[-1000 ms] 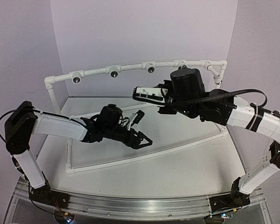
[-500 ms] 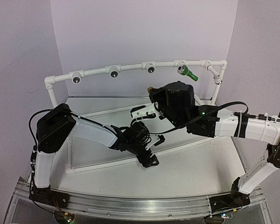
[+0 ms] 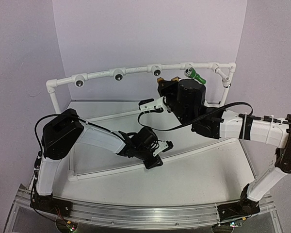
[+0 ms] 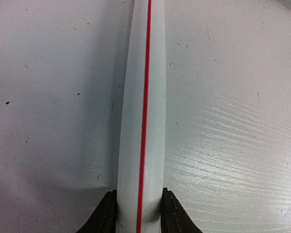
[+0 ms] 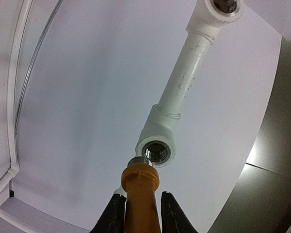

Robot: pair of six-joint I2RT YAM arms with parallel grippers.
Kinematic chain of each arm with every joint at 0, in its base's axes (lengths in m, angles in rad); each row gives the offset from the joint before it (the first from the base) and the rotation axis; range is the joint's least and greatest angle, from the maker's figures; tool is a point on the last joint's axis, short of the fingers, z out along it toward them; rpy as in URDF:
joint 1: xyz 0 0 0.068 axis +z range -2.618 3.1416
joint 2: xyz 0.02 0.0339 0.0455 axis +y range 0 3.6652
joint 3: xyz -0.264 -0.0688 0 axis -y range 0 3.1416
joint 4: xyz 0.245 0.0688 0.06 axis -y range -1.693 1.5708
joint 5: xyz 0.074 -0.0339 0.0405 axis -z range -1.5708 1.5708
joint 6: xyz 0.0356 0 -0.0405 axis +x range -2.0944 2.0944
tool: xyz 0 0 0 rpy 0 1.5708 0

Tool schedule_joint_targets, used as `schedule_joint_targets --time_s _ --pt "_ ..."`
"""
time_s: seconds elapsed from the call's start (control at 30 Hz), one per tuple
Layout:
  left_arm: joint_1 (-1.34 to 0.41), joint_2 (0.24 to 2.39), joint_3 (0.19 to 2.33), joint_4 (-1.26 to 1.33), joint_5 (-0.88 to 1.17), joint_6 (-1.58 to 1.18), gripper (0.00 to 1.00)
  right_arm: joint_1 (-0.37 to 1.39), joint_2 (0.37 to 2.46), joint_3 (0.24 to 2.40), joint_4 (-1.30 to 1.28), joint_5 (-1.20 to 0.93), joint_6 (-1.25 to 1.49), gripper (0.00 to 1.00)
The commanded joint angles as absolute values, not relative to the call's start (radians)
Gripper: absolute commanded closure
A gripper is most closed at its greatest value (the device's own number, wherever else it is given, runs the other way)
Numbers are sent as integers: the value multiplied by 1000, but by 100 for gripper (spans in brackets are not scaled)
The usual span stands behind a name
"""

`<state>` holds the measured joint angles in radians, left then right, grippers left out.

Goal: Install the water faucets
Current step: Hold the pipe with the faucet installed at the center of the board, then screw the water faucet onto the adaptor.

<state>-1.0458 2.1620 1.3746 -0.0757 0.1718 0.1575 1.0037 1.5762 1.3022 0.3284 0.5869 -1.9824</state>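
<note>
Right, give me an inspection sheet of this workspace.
Surface: white table, small dark specks.
Job's things: green faucet seated in the top rail; orange faucet just short of a socket.
Clutter: nothing seen.
Fingers: left fingers clamp the lower pipe; right fingers hold the orange faucet.
Cables: black cable loops over the right arm.
Surroundings: pale purple walls.

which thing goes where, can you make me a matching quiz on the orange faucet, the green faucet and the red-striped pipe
1 orange faucet
2 green faucet
3 red-striped pipe

A between the fingers of the left gripper
B plugged into the top rail
C in the right gripper, tip at an open socket

Pairs: 1-C, 2-B, 3-A
</note>
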Motion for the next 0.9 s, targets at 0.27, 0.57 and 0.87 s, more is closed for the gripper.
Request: schedule_joint_targets --time_s 0.27,0.57,0.87 --pt "-1065 2211 1327 -118 237 167 100 974 1633 1393 444 573 -2068 100" --pt "-1065 2226 1328 -106 257 174 100 974 1630 1403 443 567 -2045 100" --pt "-1064 2224 1325 -106 255 180 100 961 1646 1432 439 553 -2022 100"
